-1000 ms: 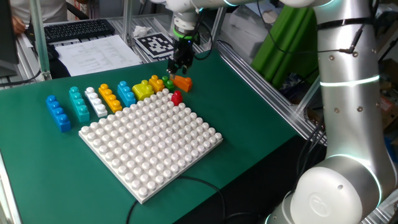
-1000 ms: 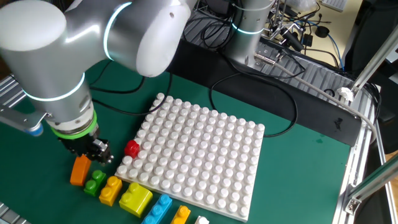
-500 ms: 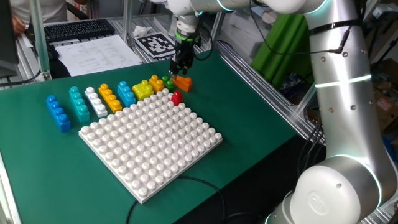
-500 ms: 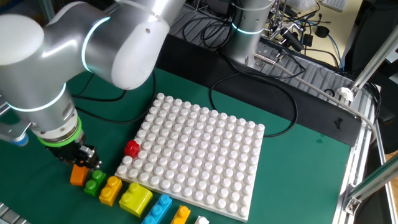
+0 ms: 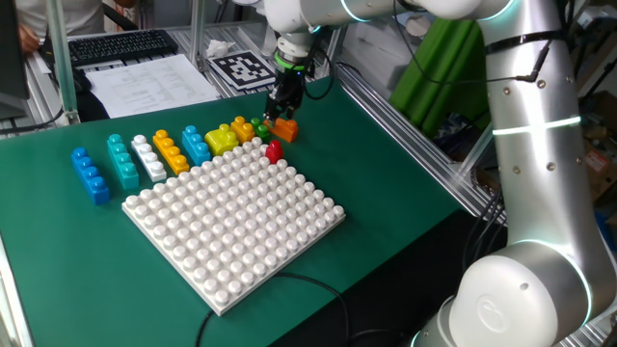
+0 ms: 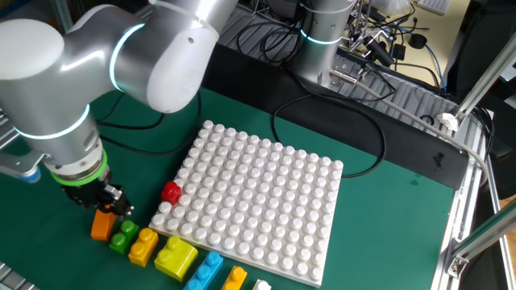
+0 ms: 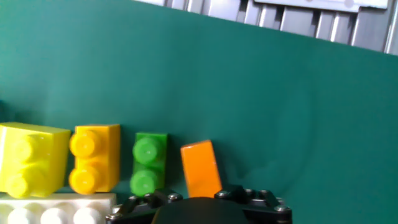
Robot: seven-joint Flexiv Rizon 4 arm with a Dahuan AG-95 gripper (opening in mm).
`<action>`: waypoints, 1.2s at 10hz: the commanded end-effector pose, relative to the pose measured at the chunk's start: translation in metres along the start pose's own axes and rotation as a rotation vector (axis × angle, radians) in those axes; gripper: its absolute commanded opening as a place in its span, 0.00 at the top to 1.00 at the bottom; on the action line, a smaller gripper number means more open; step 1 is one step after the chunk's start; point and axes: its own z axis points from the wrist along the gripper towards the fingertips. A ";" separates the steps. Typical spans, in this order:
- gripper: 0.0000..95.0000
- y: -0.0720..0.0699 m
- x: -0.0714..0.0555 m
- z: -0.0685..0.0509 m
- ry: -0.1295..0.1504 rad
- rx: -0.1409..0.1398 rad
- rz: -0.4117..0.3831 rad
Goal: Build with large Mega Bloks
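My gripper [image 5: 281,108] hangs just above a small orange brick [image 5: 283,128] at the far end of the brick row, fingers pointing down and apart, holding nothing. In the other fixed view the gripper [image 6: 111,205] is right over that orange brick [image 6: 102,225]. In the hand view the orange brick [image 7: 201,168] lies straight below the gripper body, with a green brick [image 7: 148,163] to its left. My fingertips are at the bottom edge of the hand view. A red brick [image 5: 274,150] sits at the edge of the white baseplate [image 5: 231,222].
A row of bricks runs along the baseplate's far edge: blue [image 5: 91,175], teal [image 5: 122,161], white [image 5: 148,158], orange [image 5: 171,151], light blue [image 5: 196,145], yellow [image 5: 220,140], amber [image 5: 241,130]. Papers and a marker tag lie behind. A black cable [image 6: 322,105] crosses the mat.
My gripper has shifted a little sideways over the orange brick and come a little lower. The bricks have not moved.
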 end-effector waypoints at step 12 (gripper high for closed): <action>1.00 -0.006 0.004 0.024 -0.022 -0.030 0.000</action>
